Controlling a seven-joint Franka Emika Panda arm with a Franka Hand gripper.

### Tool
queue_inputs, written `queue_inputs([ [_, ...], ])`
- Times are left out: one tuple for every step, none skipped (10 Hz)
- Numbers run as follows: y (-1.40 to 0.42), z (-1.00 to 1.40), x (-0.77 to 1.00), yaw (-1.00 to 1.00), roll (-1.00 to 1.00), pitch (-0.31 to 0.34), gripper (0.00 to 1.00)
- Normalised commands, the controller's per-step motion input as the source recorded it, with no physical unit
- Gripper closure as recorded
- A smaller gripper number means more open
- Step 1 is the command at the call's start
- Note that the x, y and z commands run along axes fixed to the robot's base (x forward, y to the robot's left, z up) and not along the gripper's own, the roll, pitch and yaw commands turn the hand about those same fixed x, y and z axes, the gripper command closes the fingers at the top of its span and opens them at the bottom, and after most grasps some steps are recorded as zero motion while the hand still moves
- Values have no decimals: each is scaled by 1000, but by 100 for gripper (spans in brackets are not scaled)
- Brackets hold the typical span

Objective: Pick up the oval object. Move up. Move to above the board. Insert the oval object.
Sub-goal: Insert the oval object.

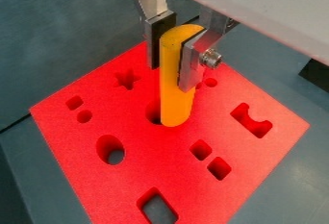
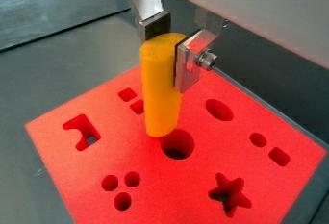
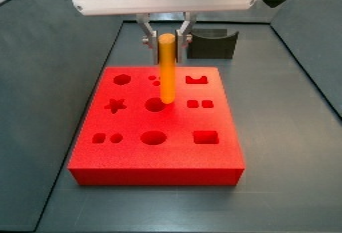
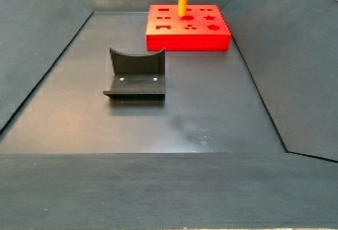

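Oval object [image 1: 175, 79]: one slim, smooth orange-yellow peg with rounded ends, held upright over the board's middle region. We see its upper part pinched between the two flat silver plates of the gripper [image 1: 176, 48], which hangs above the board under the pale wrist housing. In a wrist view the peg's [image 2: 160, 84] lower tip hangs just above a round-edged cutout [image 2: 176, 145]; in another it shows whole beside the hole, so we can tell it has not gone in.

Board [image 3: 147, 162]: one thick bright red rectangular foam-like block, lying toward the far end of the dark grey floor [image 4: 172, 115]. We count twelve cutouts on its top face in a side view, among them one star [image 3: 115, 105], several circles and ovals, squares and a notched shape.

Fixture [image 4: 136, 76]: one dark L-shaped bracket on a base plate, standing well apart from the board [image 4: 189, 38], nearer the floor's middle.

Step in hand, as we judge it: insertion. To do it well we would keep the peg plumb, turn its oval section to match the hole's long axis, centre the tip over the opening, then lower slowly and straight. We would hold the pinch firm until the peg seats, and release only when it stands unaided. A tilted or off-centre descent would likely dent the red rim or jam the peg.
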Motion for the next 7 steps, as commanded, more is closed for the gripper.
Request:
queue_inputs([
  [-289,206,9,0,434,210,100],
  [-226,97,114,0,306,171,100],
  [-63,0,0,0,79,10,100],
  [0,0,0,60,61,13,100],
  [80,0,0,140,47,9,100],
  [66,0,0,140,9,0,100],
  [11,0,0,97,3,0,100],
])
